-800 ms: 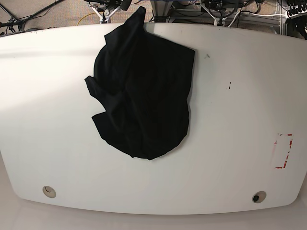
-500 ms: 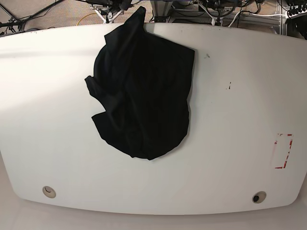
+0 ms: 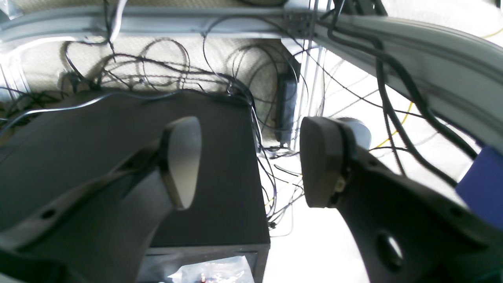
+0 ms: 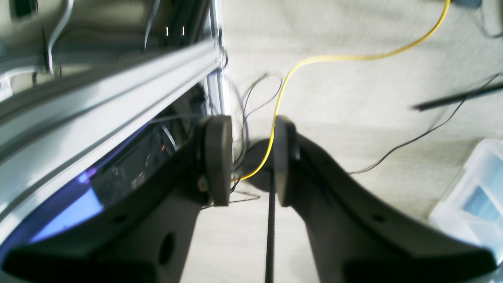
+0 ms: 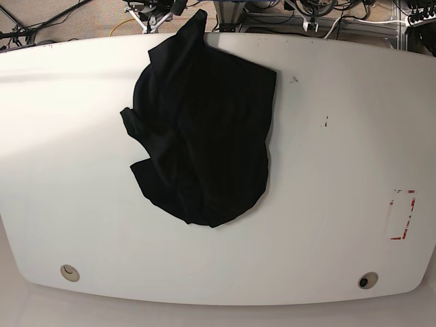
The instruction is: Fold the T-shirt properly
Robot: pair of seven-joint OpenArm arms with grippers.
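On the white bench (image 5: 327,170), your T-shirt (image 5: 204,136) lies crumpled left of centre, one corner reaching the far edge at 12 o'clock; no print shows. A red-marked rectangle (image 5: 402,214) sits at 3 o'clock, well apart from the cloth. Nothing lies on or beside the shirt. Your left fingers (image 3: 249,161) are spread wide, holding nothing, above a black box (image 3: 220,165) and tangled cables (image 3: 157,74). Your right fingers (image 4: 246,159) stand narrowly parted, empty, with a yellow cable (image 4: 314,61) on the floor behind them.

Bright, glary light; wrist views blurred.
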